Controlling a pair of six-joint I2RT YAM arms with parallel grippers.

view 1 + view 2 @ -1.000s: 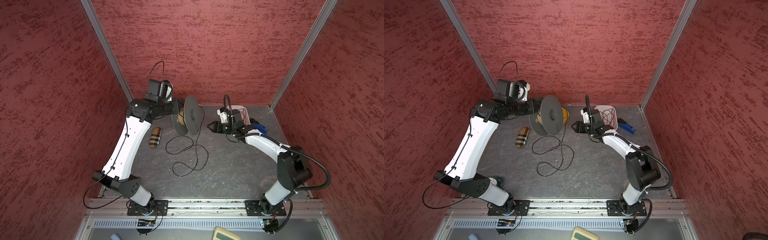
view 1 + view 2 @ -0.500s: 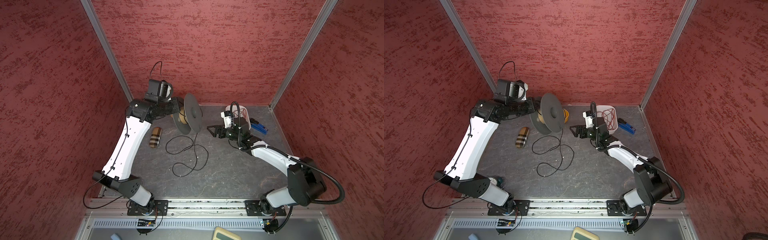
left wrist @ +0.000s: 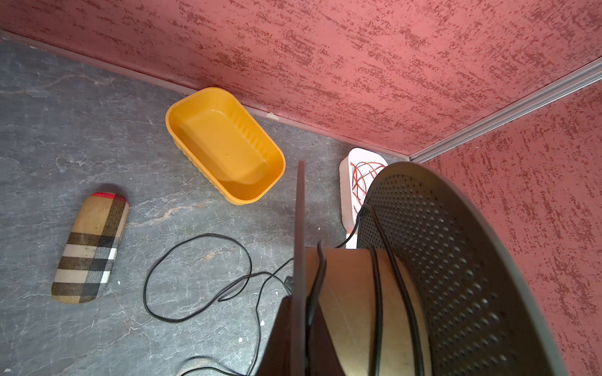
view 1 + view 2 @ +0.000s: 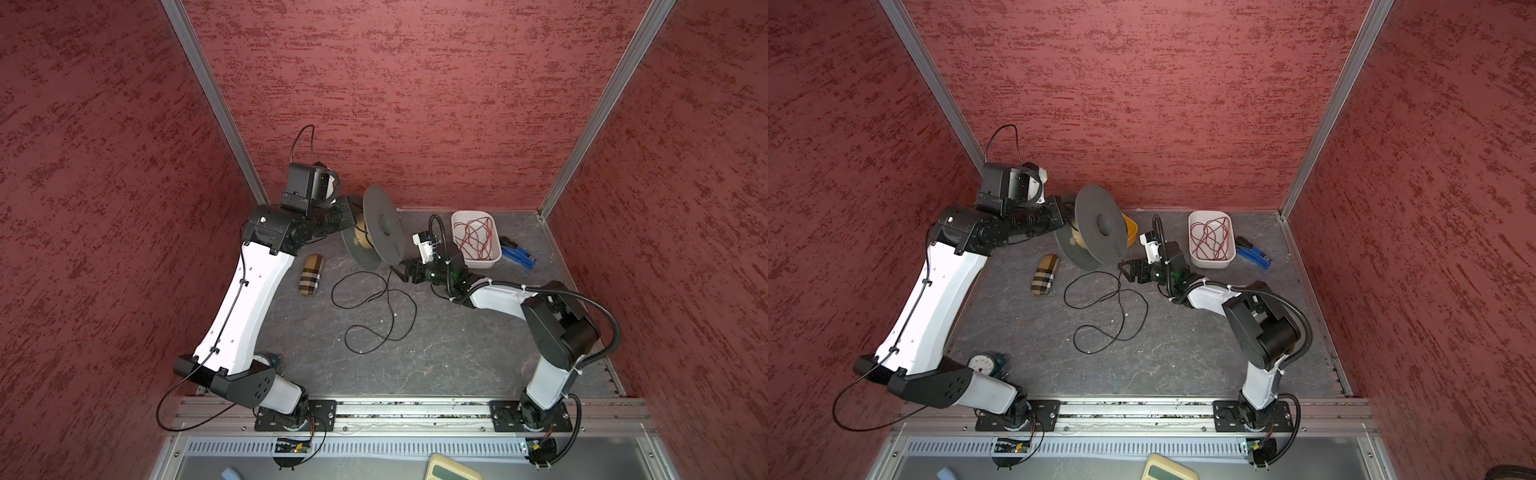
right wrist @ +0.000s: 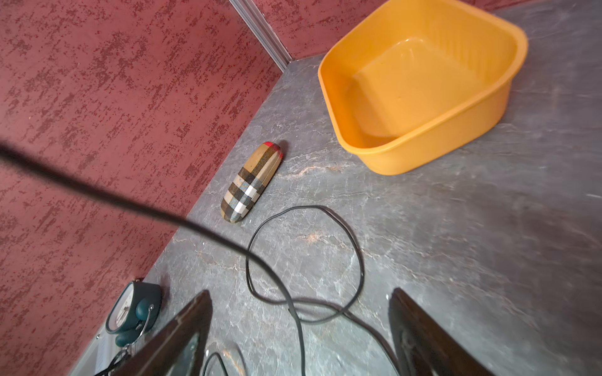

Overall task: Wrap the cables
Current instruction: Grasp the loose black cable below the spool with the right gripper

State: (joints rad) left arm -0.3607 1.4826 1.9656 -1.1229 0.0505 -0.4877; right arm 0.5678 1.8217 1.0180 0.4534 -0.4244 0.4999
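Both top views, front to back: thin black cable in slack loops on the veined grey stone-look table, in front of the grey spool. Right of the spool's lower rim, right gripper, fingers spread wide, gripping nothing, one strand between them. Left of the spool, oblong plaid fabric case. Spool tilted on edge: perforated disc flanges, tan cardboard core carrying a few cable turns; left gripper pinched shut on its left flange. Behind the spool, orange plastic tub.

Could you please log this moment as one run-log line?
left pincer: shut on spool | right pincer: open beside hanging cable | cable: few turns on core, rest loose on table
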